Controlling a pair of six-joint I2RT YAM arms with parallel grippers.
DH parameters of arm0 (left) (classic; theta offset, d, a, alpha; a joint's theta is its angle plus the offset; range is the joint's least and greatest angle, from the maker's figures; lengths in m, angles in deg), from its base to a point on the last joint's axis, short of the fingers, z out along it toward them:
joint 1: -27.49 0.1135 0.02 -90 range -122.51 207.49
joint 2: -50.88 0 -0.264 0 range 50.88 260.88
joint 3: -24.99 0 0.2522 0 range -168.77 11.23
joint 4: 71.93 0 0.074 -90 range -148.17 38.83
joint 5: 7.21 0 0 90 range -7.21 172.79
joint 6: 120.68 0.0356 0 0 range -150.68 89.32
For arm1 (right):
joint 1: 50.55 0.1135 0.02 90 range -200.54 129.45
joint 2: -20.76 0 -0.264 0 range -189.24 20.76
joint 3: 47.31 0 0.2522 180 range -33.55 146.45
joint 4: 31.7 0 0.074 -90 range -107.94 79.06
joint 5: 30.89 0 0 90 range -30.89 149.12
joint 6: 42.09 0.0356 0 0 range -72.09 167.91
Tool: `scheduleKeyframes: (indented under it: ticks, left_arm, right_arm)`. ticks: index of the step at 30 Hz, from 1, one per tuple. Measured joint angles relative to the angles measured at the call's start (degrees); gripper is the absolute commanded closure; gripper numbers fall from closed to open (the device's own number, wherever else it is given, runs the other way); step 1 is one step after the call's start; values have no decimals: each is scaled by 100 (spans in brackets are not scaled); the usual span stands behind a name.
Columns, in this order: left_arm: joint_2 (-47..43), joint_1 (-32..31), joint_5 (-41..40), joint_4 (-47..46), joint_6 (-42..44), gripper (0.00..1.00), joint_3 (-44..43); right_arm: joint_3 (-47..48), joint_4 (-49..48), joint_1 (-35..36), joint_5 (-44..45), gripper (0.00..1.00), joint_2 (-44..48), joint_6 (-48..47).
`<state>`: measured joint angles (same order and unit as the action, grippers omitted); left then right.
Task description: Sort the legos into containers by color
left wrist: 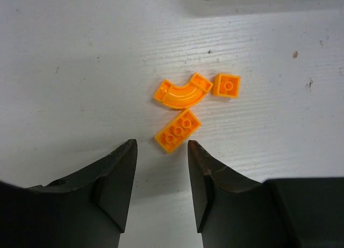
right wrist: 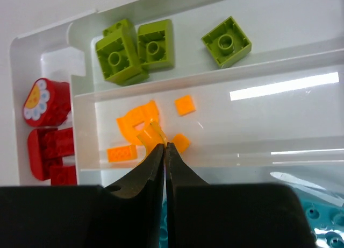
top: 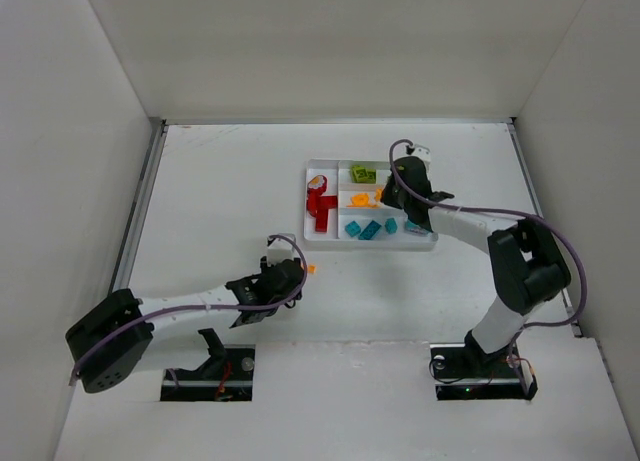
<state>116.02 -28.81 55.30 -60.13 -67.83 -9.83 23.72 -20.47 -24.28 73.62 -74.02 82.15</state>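
Left end effector point(left wrist: 161, 172) is released, jaws apart with nothing between them, hanging just above the counter point(left wrist: 64, 70). Right in front of the gap is a longish orange brick point(left wrist: 178, 130) lying diagonal. Just past it sit a curved orange piece point(left wrist: 183, 92) and a small orange square point(left wrist: 226, 85), close together but not stacked.

So the step in hand looks like grabbing that brick. My take: twist the wrist so the jaws line up across the brick's short sides, since it's skewed to them now. Then drop straight down and close slowly. The curved piece is right next to it, so coming in sloppy could shove it away or pinch two at once.

Right end effector point(right wrist: 164, 147) is clenched, tips right at the orange pile point(right wrist: 137, 121) in the middle section of the tray point(right wrist: 269, 22). One orange bit sits at the tips, but I can't tell if it's pinched or just lying there.

Green bricks point(right wrist: 145, 46) are in the section beyond, red pieces point(right wrist: 48, 146) in the tall one on the left, and teal bricks point(right wrist: 322, 226) in the nearest. The three loose orange ones probably belong with that pile.
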Motion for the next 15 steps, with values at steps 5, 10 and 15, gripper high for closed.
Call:
scheduleKeyframes:
  ticks: [5, 10, 15]
  left_arm:
    - [48, 7, -42, -31, 74, 61, -7]
    - [168, 11, -90, -144, 101, 62, -9]
    - [267, 4, -131, -210, 140, 63, -35]
  right_arm:
    - [251, 4, -118, 2, 79, -428, -129]
    - [267, -7, -118, 11, 63, -428, -188]
    - [81, -68, -72, 57, 61, -74, -205]
